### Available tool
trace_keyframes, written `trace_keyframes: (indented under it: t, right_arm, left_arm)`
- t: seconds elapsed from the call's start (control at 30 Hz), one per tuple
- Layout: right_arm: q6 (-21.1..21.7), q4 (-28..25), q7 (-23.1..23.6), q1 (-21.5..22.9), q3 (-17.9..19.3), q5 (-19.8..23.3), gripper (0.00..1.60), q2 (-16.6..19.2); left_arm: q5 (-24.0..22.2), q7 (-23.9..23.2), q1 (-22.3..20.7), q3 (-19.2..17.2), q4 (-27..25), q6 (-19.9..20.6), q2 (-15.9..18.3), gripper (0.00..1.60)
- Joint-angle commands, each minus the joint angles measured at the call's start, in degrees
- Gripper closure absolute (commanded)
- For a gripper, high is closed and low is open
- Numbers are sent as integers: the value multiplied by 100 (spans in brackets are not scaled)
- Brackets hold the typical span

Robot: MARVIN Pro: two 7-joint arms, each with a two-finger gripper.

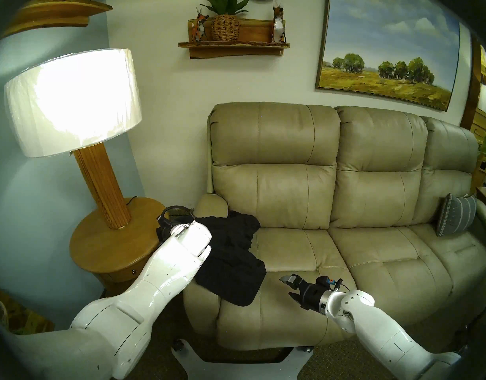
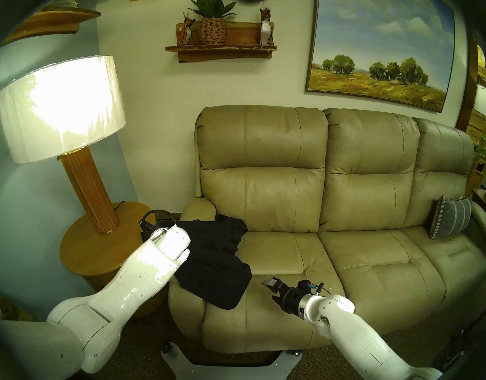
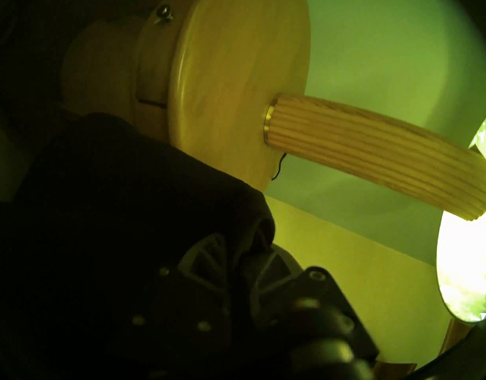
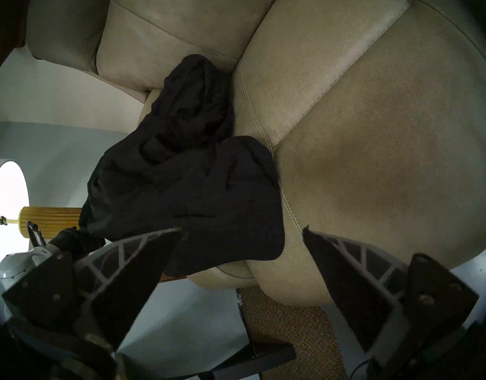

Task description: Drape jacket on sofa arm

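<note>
Tan leather sofa arm [image 1: 209, 206] carries the limp, black jacket [image 1: 230, 261], left claw [image 3: 247, 250] clenched on its outer hem, right claw [image 1: 287, 286] released.

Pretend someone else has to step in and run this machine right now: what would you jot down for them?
Left gripper: shut on a fold of the black jacket, out past the sofa arm toward the lamp table.
Right gripper: open, holding nothing, over the front of the seat cushion.
Jacket: spread across the sofa arm, its bunched part and lower hem lying over onto the seat.
Done: jacket brought onto the arm.
Left: let go with the left gripper, check that the cloth hangs tidily, pull both arms clear.
</note>
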Motion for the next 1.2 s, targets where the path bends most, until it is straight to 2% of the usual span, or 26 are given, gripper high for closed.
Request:
trace_keyframes:
  t: [0.0, 0.27, 0.33, 0.47, 0.53, 0.77, 0.87, 0.9, 0.93, 0.97, 1.0, 1.03, 1.07, 1.1, 1.17]
  right_arm:
    - [-37, -110, 100, -27, -34, -42, 0, -21]
    - [-30, -152, 130, -77, -44, -52, 0, -18]
    - [-29, -194, 144, -121, -79, -81, 0, -17]
    - [-37, -241, 151, -169, -83, -86, 0, -6]
    - [-39, -286, 159, -214, -71, -85, 0, 15]
    - [-47, -331, 158, -260, -61, -98, 0, 32]
    - [-53, -325, 150, -258, -62, -108, 0, 23]
    - [-55, -317, 149, -253, -63, -110, 0, 19]
    - [-55, -317, 149, -253, -63, -110, 0, 19]
    - [-58, -306, 149, -247, -65, -114, 0, 13]
    - [-59, -276, 152, -229, -70, -117, 0, 1]
    - [-59, -276, 152, -229, -70, -117, 0, 1]
    - [-59, -262, 153, -220, -72, -120, 0, -4]
    - [-59, -242, 153, -209, -76, -124, 0, -11]
    - [-60, -208, 152, -186, -84, -129, 0, -25]
  left_arm:
    - [11, -205, 193, -335, -74, -58, 165, 160]
    - [43, -230, 239, -424, 340, -58, 188, 160]
    - [11, -194, 113, -476, 775, -41, 123, 160]
    - [11, -112, 58, -517, 1110, 142, 126, 160]
    - [11, -68, -1, -529, 1463, 302, 103, 160]
    - [11, 25, -137, -476, 2152, 938, 36, 160]
    - [50, -148, -273, -471, 2519, 1234, -82, 160]
    - [58, -212, -337, -478, 2648, 1294, -132, 122]
    - [58, -212, -337, -478, 2648, 1294, -132, 122]
    - [72, -281, -383, -479, 2743, 1358, -173, 104]
    - [121, -429, -354, -457, 2679, 1353, -215, 38]
    - [121, -429, -354, -457, 2679, 1353, -215, 38]
    - [136, -457, -292, -448, 2545, 1295, -216, 10]
    - [166, -533, -226, -434, 2432, 1276, -225, 0]
    - [222, -620, -103, -387, 2227, 1207, -240, 0]
